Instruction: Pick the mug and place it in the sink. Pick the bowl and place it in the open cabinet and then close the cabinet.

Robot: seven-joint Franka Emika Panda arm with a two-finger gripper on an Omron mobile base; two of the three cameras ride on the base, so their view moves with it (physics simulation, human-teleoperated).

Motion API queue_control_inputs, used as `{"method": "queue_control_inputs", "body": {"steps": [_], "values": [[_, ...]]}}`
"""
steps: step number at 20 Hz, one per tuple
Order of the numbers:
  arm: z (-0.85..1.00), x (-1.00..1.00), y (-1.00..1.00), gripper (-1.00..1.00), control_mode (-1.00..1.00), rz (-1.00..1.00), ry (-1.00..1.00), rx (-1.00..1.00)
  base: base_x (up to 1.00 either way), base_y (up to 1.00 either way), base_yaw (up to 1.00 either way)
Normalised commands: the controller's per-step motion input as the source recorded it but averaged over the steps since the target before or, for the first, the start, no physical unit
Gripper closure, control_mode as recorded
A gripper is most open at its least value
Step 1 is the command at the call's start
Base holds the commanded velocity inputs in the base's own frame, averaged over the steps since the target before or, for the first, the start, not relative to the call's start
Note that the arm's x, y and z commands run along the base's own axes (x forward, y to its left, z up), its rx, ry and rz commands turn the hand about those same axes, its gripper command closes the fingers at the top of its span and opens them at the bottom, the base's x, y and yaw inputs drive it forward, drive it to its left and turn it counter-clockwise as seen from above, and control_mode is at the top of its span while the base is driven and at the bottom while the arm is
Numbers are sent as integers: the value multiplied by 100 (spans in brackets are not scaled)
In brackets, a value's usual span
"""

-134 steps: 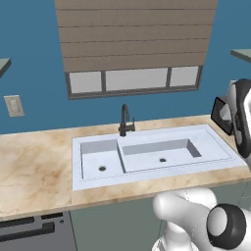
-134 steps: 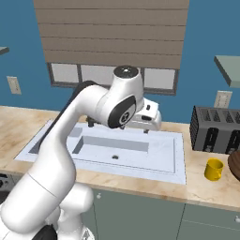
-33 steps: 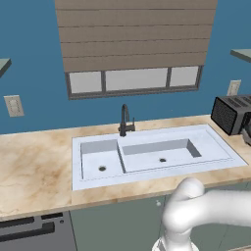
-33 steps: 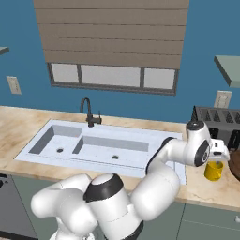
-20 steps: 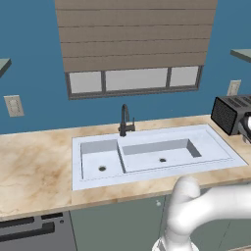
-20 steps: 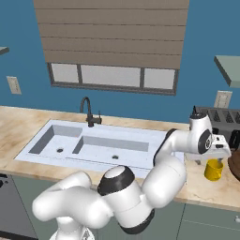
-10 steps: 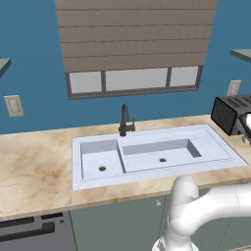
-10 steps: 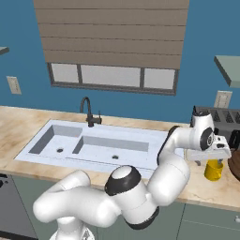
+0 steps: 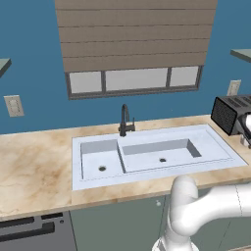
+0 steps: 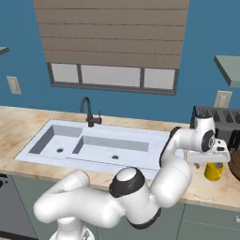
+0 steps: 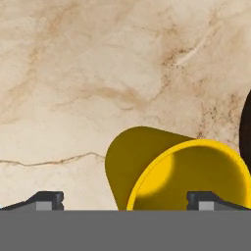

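A yellow mug [image 10: 213, 172] stands on the marble counter to the right of the sink [image 10: 96, 140], a pale double basin with a black faucet [image 10: 86, 111]. My gripper [image 10: 212, 162] hangs just above the mug and points down at it. In the hand view the mug [image 11: 179, 171] lies low and right, and my open gripper [image 11: 126, 201] has one fingertip [image 11: 47, 200] out to its left and the other over its mouth. The dark wooden bowl [image 10: 236, 165] shows as a sliver right of the mug. A grey-green cabinet corner [image 10: 228, 67] juts in at the upper right.
A dark toaster [image 10: 219, 123] stands against the wall just behind my hand, also seen as the toaster [image 9: 229, 113] at the far right. A wall outlet [image 10: 220, 99] sits above it. Bare marble counter [image 9: 34, 162] stretches left of the sink.
The hand has edged a little to the right and settled over the mug. The jaws have stayed open and the mug has not moved.
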Motion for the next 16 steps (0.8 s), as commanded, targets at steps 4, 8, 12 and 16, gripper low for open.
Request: {"method": "queue_control_inputs", "body": {"steps": [4,8,12,16], "values": [[-16,0,0,100,-100,0,1,5,0,0,0],[-9,0,0,100,-100,0,0,3,0,0,0],[0,0,0,100,-100,0,0,0,0,0,0],[0,1,6,100,-100,0,5,0,0,0,0]]}}
